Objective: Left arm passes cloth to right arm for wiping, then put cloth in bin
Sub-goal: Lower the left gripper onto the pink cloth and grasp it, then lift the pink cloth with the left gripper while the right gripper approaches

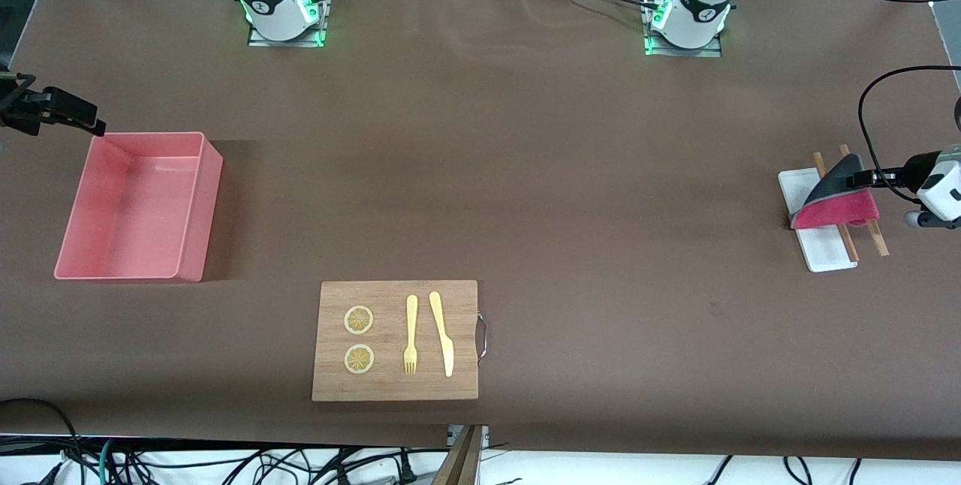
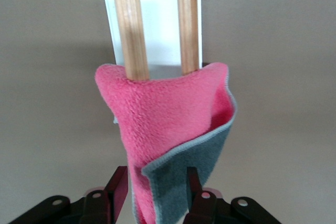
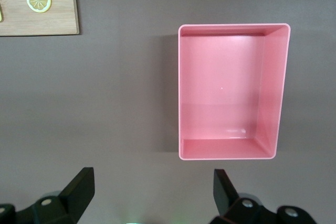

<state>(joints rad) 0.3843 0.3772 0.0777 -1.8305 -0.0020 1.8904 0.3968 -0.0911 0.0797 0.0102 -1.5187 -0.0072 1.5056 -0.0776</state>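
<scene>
Left gripper [image 2: 153, 192] closing on cloth [image 2: 168, 129] (over tray [image 1: 822, 248]), right gripper [image 3: 152, 195] waits agape

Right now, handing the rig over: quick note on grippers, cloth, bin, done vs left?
Left gripper: fingers closing on the cloth, which still lies over the white tray and two wooden sticks at the left arm's end.
Right gripper: open, empty, waiting over the table by the bin.
Bin is empty.
Done: nothing yet.
Left: cloth pick-up, handover to right arm, wiping, cloth into bin.
</scene>
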